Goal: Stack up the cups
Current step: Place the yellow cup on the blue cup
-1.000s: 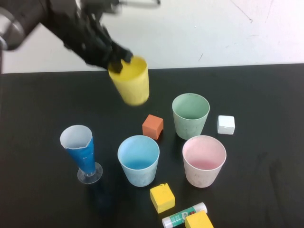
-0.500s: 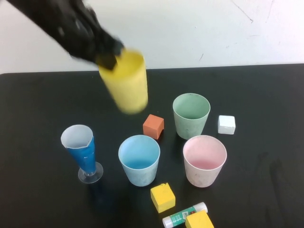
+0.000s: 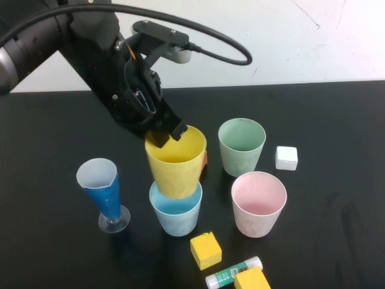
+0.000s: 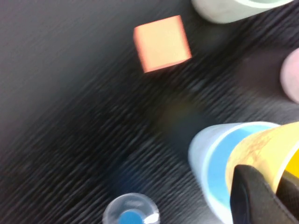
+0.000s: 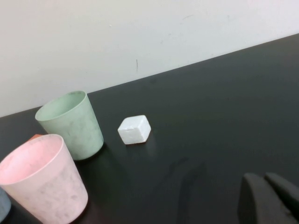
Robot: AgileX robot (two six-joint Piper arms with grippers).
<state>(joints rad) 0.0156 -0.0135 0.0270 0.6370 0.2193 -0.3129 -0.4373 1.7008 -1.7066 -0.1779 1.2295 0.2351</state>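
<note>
High view: left hand [image 3: 163, 137] clamps yellow cup [image 3: 175, 162] over blue cup [image 3: 175, 212]; right hand [image 5: 270, 196] closed.

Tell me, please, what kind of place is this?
Probably a robot test bench in a lab, not a home. A bare black table stands against a plain white wall, set with pastel cups and coloured blocks. The left hand holds the yellow cup over the blue cup; the right hand waits shut near the table.
</note>
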